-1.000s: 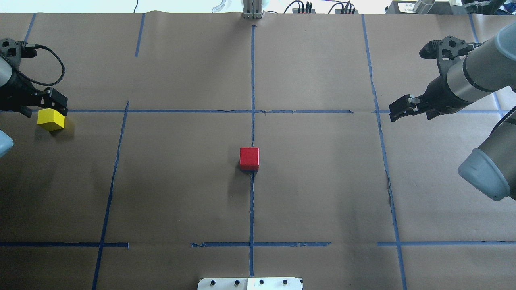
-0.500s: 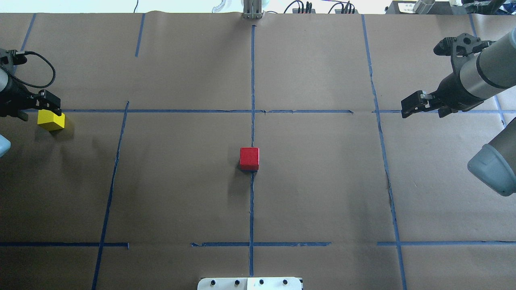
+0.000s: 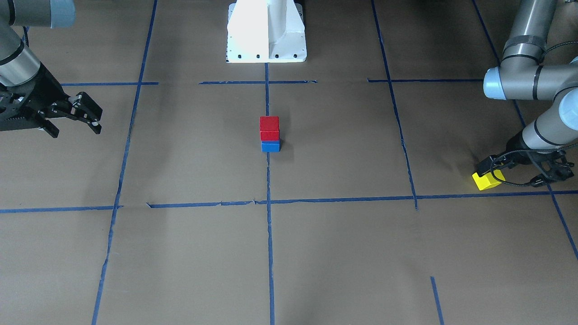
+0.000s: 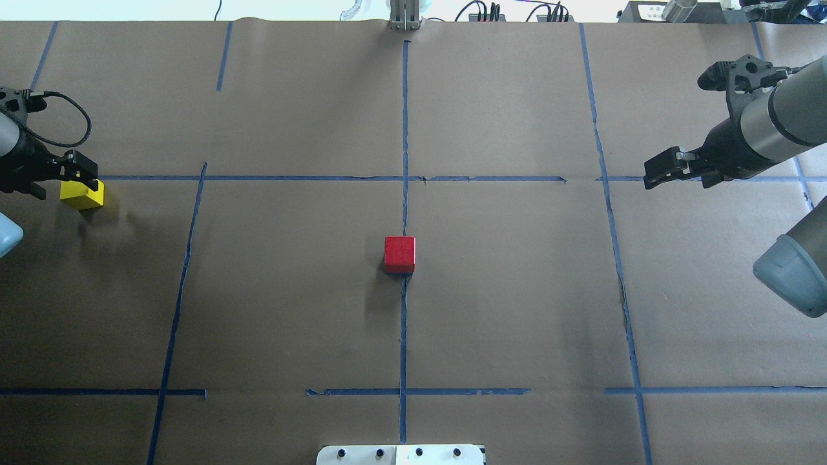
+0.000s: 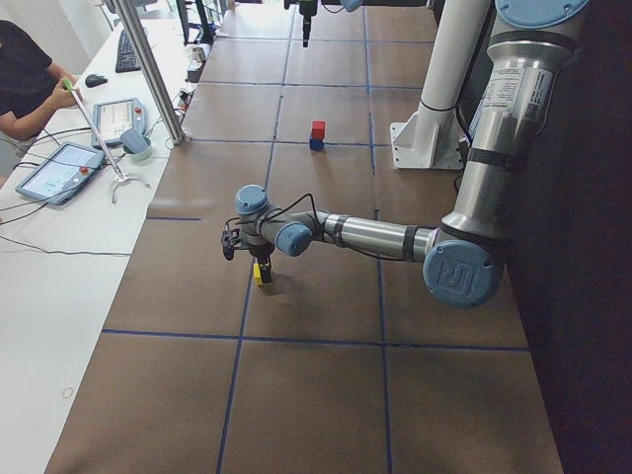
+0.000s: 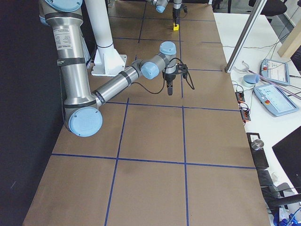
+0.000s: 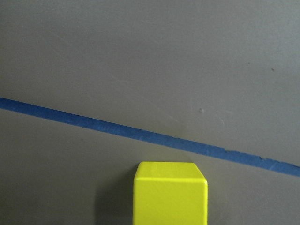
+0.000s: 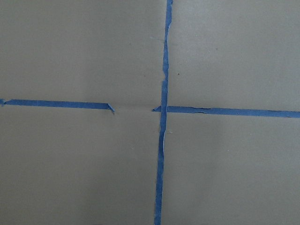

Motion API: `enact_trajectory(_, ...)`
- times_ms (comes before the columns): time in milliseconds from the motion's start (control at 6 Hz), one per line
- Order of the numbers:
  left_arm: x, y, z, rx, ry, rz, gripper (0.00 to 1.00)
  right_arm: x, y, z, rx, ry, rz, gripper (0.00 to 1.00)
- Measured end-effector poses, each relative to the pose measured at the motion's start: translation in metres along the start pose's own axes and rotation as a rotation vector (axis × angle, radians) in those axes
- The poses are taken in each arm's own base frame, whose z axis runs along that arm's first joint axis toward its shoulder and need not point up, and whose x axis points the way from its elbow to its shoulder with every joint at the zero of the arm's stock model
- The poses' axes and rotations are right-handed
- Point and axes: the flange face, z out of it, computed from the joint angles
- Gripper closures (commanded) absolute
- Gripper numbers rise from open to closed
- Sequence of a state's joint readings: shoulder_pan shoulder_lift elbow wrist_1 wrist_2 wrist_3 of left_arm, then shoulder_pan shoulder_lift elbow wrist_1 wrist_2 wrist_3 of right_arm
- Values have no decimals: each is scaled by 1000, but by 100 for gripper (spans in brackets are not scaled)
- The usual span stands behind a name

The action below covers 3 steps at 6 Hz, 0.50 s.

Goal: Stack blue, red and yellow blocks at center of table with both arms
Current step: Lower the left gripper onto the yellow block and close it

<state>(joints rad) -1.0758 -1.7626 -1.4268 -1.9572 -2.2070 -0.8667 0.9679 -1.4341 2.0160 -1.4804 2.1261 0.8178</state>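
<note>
Stacking 2/3 done | red [image 3: 269, 128] sits on blue [image 3: 270, 146] at tabletop [image 3: 180, 253] centre | yellow [image 3: 487, 181] not yet stacked, far out on robot's left | left hand [image 3: 488, 170] low over it, grip can't tell | right hand [image 3: 92, 119] open, empty, well clear

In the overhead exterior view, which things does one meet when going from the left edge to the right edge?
yellow block -> red block -> right gripper
</note>
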Motion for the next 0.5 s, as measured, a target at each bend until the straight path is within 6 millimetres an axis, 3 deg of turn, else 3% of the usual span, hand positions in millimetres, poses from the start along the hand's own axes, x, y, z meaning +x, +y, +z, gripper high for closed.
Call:
enact_trajectory(333, -1, -6, 8, -5, -7, -3, 10, 5, 2, 4, 9, -10, -6, 0)
enact_trajectory(500, -3, -8, 12, -5, -8, -3, 24, 5, 2, 5, 9, -11, -6, 0)
